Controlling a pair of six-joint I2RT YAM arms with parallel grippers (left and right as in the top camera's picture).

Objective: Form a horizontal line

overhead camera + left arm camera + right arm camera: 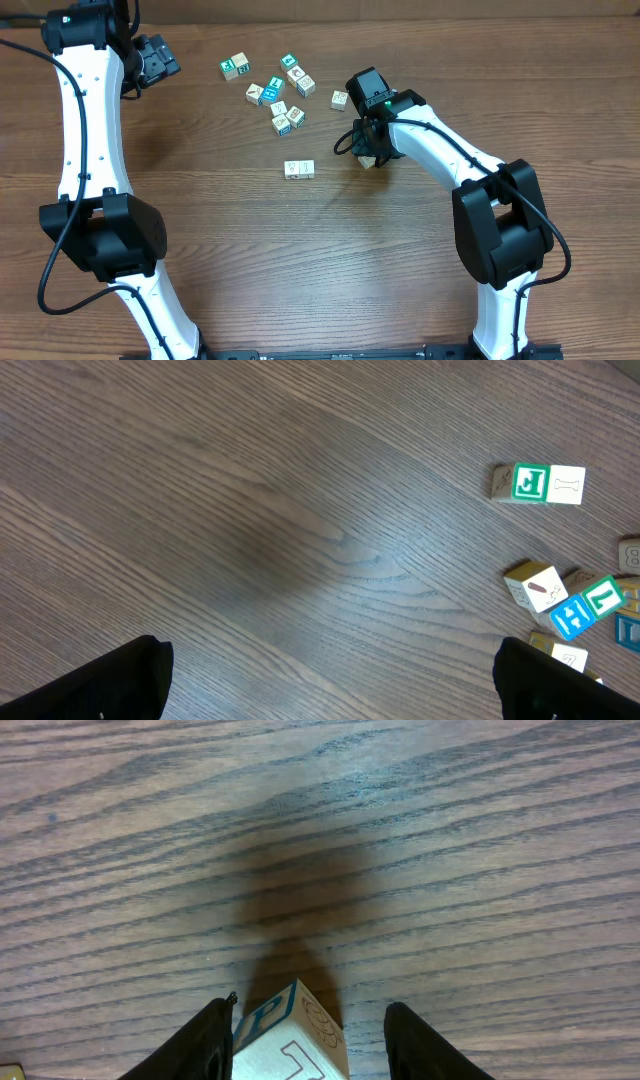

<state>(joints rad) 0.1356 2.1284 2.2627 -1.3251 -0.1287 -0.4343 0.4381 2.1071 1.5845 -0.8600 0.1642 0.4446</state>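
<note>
A short row of two pale wooden cubes (pixel 299 169) lies touching on the table at the middle. My right gripper (pixel 368 148) is to the right of that row, part open around a pale cube (pixel 368 160). In the right wrist view the cube (pixel 290 1040) sits tilted between my fingers (pixel 310 1020), with a blue P on one face, and its shadow falls on the wood ahead. My left gripper (pixel 160 60) is at the far left back. It is open and empty, with its fingers wide apart (pixel 330 680) over bare wood.
Several loose teal-and-white and pale cubes (pixel 278 95) are scattered at the back middle, and one more (pixel 339 99) lies near my right arm. A green-lettered pair (pixel 540 483) and other cubes (pixel 565 605) show at the right of the left wrist view.
</note>
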